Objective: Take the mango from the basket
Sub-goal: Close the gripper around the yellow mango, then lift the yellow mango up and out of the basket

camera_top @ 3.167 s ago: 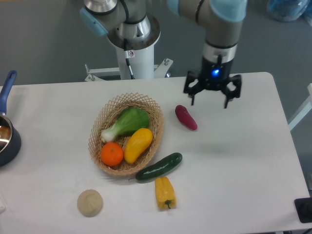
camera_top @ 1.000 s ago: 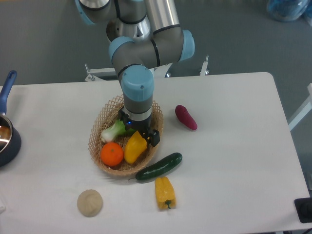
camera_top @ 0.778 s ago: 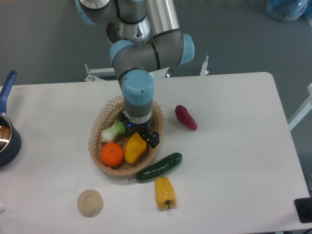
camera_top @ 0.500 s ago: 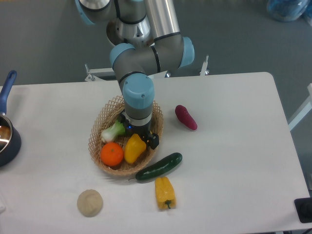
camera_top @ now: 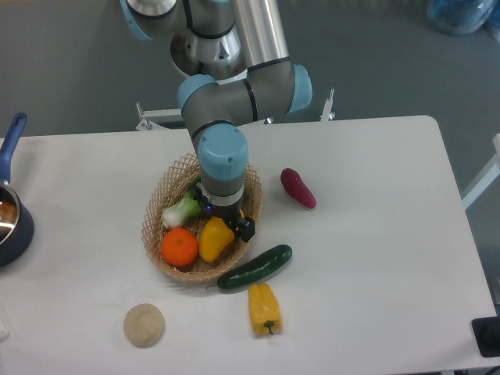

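**Tool lowered onto mango inside basket; not yet gripped**

The smooth yellow-orange oblong mango lies inside the oval tan woven wicker basket, just beside the round orange and below the green-and-white leafy vegetable. The black two-finger tool hangs straight down over the mango's upper end, one finger visible at its right flank, apparently placed to straddle the fruit across its narrow width. The wrist hides the other finger; the tool is wide open, not clamped. The mango rests in the basket, not yet lifted.
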`<state>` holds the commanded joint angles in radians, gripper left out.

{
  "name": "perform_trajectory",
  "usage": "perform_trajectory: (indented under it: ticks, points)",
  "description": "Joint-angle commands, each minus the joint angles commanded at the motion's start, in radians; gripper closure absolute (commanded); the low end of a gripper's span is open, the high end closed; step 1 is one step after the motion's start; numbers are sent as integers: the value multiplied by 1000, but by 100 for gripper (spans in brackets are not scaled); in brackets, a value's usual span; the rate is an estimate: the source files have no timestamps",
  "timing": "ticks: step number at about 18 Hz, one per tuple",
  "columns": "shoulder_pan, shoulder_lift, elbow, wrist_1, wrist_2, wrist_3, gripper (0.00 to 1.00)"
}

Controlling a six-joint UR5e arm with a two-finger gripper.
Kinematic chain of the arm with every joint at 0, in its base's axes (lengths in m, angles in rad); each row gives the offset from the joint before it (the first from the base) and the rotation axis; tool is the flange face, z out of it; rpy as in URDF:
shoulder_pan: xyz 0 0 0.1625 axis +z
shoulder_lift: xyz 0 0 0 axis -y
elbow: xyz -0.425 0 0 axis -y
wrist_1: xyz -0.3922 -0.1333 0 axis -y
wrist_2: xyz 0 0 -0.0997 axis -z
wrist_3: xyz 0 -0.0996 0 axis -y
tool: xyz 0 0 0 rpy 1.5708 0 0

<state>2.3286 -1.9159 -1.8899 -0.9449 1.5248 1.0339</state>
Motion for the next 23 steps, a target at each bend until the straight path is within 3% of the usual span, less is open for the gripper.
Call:
perform_trajectory:
  ticks: [5,8,12,16,20,23]
  points:
    - [0,0,-8,-2,0,0,0]
    - [0,2,-9,-3,2,-3,23]
    - [0,0,-8,-3,2,-3,39]
    - [2,5,-3,-2,2,-2,64]
    - [12,18,6,-5,-5,2,65]
    - [18,75,8,-8,-6,3,65]
